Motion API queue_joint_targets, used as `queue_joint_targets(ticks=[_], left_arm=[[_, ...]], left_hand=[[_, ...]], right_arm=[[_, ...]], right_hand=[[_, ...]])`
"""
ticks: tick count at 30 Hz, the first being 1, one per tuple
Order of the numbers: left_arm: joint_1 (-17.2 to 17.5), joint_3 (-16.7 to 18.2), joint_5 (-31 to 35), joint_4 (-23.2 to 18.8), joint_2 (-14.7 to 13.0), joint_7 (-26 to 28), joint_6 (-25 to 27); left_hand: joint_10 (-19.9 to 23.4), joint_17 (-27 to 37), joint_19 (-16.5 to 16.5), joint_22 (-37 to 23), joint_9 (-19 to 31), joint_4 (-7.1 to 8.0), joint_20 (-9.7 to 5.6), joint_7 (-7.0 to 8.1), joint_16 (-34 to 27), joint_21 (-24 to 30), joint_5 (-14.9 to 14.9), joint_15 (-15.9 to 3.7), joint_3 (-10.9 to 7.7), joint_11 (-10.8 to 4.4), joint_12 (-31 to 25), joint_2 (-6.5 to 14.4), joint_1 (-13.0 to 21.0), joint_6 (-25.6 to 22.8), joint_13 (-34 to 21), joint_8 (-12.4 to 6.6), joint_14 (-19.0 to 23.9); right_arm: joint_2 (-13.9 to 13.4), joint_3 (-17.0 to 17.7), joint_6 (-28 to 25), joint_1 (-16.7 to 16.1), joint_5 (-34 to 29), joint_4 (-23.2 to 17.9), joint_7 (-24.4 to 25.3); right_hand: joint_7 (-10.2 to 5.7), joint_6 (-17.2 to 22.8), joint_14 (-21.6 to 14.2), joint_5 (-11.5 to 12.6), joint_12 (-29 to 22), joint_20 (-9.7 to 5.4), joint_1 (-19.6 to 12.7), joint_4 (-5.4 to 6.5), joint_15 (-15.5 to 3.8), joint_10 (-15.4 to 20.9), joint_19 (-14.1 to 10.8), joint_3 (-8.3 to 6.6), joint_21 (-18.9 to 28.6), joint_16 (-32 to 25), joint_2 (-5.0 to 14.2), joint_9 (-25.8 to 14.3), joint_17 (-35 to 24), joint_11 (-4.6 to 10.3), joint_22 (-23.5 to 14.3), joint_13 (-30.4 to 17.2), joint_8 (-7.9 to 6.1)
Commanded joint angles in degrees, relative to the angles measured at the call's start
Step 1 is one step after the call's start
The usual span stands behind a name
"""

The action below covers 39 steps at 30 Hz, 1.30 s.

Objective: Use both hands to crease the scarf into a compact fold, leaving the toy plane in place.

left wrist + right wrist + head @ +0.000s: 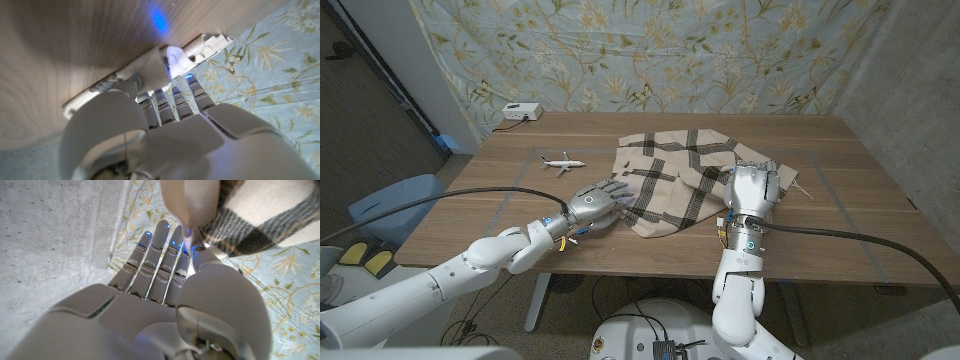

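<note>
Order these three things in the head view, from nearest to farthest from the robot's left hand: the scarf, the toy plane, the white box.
From the left hand:
1. Scarf: directly at the fingers, to the hand's right.
2. Toy plane: on the table beyond the hand, apart from the scarf.
3. White box: at the table's far left corner.

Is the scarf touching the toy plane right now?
Apart. In the head view, bare wood shows between the toy plane and the nearest edge of the scarf.
</note>
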State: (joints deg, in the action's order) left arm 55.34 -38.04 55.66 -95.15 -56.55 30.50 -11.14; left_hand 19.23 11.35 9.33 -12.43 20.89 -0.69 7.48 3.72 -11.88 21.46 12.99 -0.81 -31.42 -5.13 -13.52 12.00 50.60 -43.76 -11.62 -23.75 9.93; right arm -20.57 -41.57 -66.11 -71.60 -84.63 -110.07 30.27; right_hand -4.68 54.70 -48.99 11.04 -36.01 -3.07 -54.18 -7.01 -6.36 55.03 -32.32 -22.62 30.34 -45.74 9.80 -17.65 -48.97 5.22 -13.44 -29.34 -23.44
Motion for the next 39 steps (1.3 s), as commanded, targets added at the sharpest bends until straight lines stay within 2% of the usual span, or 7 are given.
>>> queue_joint_targets(ticks=[1, 9, 13, 20, 29, 32, 39], left_arm=[[3.7, 9.7, -27.0, -0.4, -0.1, 8.5, -13.0], [4.3, 14.3, -43.0, 1.5, 1.6, -0.8, -23.5], [4.5, 16.4, -49.9, 2.3, 2.7, -6.1, -27.7], [4.5, 19.4, -60.2, 4.1, 5.5, -14.7, -34.3], [4.3, 21.1, -72.5, 4.1, 7.2, -27.0, -38.4], [4.0, 21.2, -75.7, 4.0, 7.7, -30.5, -38.5], [2.3, 19.6, -89.9, 3.8, 7.4, -43.6, -37.1]], left_hand=[[1.2, 0.3, 0.0, -0.3, 2.6, 0.86, -0.13, -5.2, -0.2, 0.4, 0.6, -0.2, -1.75, 0.12, 0.2, 0.1, 0.5, -4.5, -0.4, -2.3, 0.3], [1.2, 0.5, -0.4, -0.4, 5.4, 1.72, 0.09, -5.53, -0.1, 0.7, 0.8, -0.17, -3.29, 0.29, 0.4, -0.1, 0.7, -3.9, -0.6, -4.42, 0.4], [1.4, 0.5, -0.7, -0.5, 6.8, 2.05, 0.25, -5.54, -0.1, 0.8, 0.7, -0.07, -3.97, 0.38, 0.4, -0.2, 0.8, -3.8, -0.7, -5.5, 0.4], [2.1, 0.4, -1.0, -0.6, 8.9, 1.38, 0.21, -5.5, -0.2, 1.0, 0.2, -0.23, -4.3, 0.39, 0.3, -0.6, 1.4, -4.4, -0.8, -7.54, 0.5], [2.5, 0.5, -1.4, -0.7, 10.9, 0.5, 0.31, -5.79, -0.4, 1.3, -0.8, -0.42, -3.98, 0.3, 0.3, -0.6, 2.1, -4.0, -0.9, -9.03, 0.7], [2.6, 0.5, -1.5, -0.7, 11.4, 0.42, 0.26, -6.14, -0.5, 1.3, -1.1, -0.44, -3.91, 0.33, 0.2, -0.5, 2.2, -3.8, -0.9, -9.38, 0.7], [2.8, 0.7, -2.1, -0.8, 13.0, -0.06, 0.06, -7.09, -0.6, 1.4, -1.8, -0.44, -4.02, 0.42, 0.2, -0.1, 2.7, -3.2, -1.1, -10.5, 0.3]], right_arm=[[4.4, 6.4, -2.7, -3.5, 12.1, -1.1, 18.6], [10.3, 14.5, 0.6, -8.6, 23.4, -3.0, 33.7], [21.5, 23.8, 10.6, -14.2, 16.2, -3.1, 33.7], [46.5, 40.3, 33.1, -20.0, 3.0, -5.1, 33.7], [46.5, 41.2, 32.4, -23.6, 7.0, -11.3, 33.7], [46.5, 41.7, 32.3, -24.0, 7.5, -12.5, 33.7], [46.5, 42.4, 32.3, -24.6, 8.1, -15.4, 33.7]], right_hand=[[-0.29, -0.4, 0.4, 0.3, -0.5, -0.41, -0.1, 0.55, -6.25, -0.3, 0.6, -0.13, 0.4, 0.6, 0.02, -0.6, -0.3, 0.54, -0.2, -0.6, -0.46], [-0.81, -0.5, 0.5, 0.6, -1.2, -0.79, 0.2, 1.17, -6.32, -0.8, 1.5, -0.09, 0.7, 1.4, 0.31, -1.8, -0.9, 0.66, -0.3, -1.8, -1.3], [-0.67, -0.6, 0.3, 0.8, -1.6, -0.68, 0.1, 1.27, -6.38, -0.9, 1.7, -0.11, 0.8, 1.5, 0.37, -2.4, -1.2, 0.74, -0.3, -2.4, -1.66], [-0.5, -1.0, 0.1, 1.0, -2.2, -0.49, 0.0, 1.57, -6.38, -1.4, 2.0, -0.18, 1.2, 1.8, 0.59, -3.5, -2.0, 0.8, -0.4, -3.5, -2.26], [-0.47, -1.3, 0.0, 1.2, -3.0, -0.44, 0.0, 1.88, -6.34, -1.4, 2.2, -0.22, 1.6, 2.1, 0.65, -4.6, -2.7, 0.65, -0.4, -4.5, -2.91], [-0.4, -1.3, -0.1, 1.3, -3.2, -0.39, -0.1, 1.95, -6.34, -1.5, 2.2, -0.21, 1.8, 2.2, 0.61, -5.0, -2.9, 0.72, -0.4, -4.9, -3.19], [-0.25, -1.5, -0.3, 1.4, -3.7, -0.34, -0.2, 2.14, -6.37, -1.8, 2.4, -0.25, 2.1, 2.4, 0.6, -5.9, -3.6, 0.73, -0.4, -5.7, -3.76]])
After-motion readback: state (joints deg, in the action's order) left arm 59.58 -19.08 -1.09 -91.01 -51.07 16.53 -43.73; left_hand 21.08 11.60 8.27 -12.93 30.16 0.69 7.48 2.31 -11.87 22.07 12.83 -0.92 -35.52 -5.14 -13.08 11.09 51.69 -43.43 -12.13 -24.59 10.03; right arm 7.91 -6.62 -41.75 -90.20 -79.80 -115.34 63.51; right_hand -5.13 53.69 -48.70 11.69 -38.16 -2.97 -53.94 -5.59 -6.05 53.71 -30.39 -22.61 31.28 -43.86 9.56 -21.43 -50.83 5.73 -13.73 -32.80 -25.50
